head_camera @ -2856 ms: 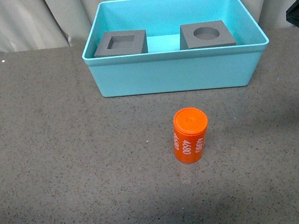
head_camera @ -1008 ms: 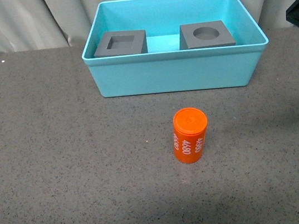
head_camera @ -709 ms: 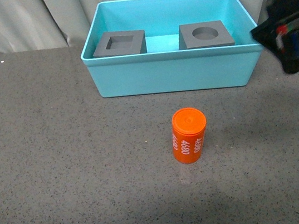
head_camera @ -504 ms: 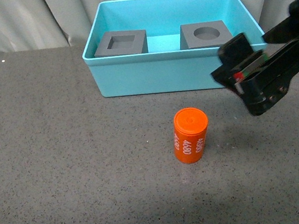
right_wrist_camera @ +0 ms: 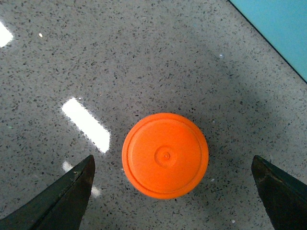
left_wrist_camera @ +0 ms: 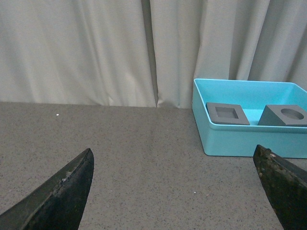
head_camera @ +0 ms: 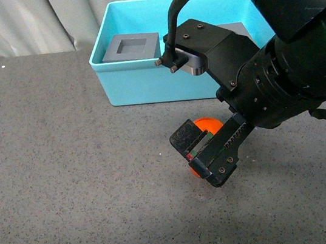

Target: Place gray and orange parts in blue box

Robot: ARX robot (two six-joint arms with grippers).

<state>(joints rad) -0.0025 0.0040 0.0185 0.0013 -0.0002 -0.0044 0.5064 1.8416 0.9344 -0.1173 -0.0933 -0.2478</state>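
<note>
A: Checking the right gripper point(head_camera: 202, 148) first. How do the jaws stand?
B: Spread wide, nothing clamped. In the right wrist view the orange cylinder point(right_wrist_camera: 165, 155) sits btwn the two fingers point(right_wrist_camera: 67, 201), w/ a gap on both sides and no contact.
A: Where's the cylinder exactly?
B: Upright on the gray speckled tabletop point(head_camera: 66, 173), in front of the blue box point(head_camera: 145, 85) and apart from it. In the front view the gripper covers most of it; only bits of orange show.
A: Gray parts?
B: Both inside the box. The cube w/ square recess point(head_camera: 130, 46) is toward the left end. The cube w/ round recess point(left_wrist_camera: 286, 115) is toward the right, mostly hidden behind the right arm in the front view but clear in the left wrist view. There's a gap btwn them.
A: Left gripper point(left_wrist_camera: 172, 201)?
B: Fingers far apart, only tabletop btwn them. It's well away from the box, facing it & the pale curtain point(left_wrist_camera: 96, 48). Not in the front view.
</note>
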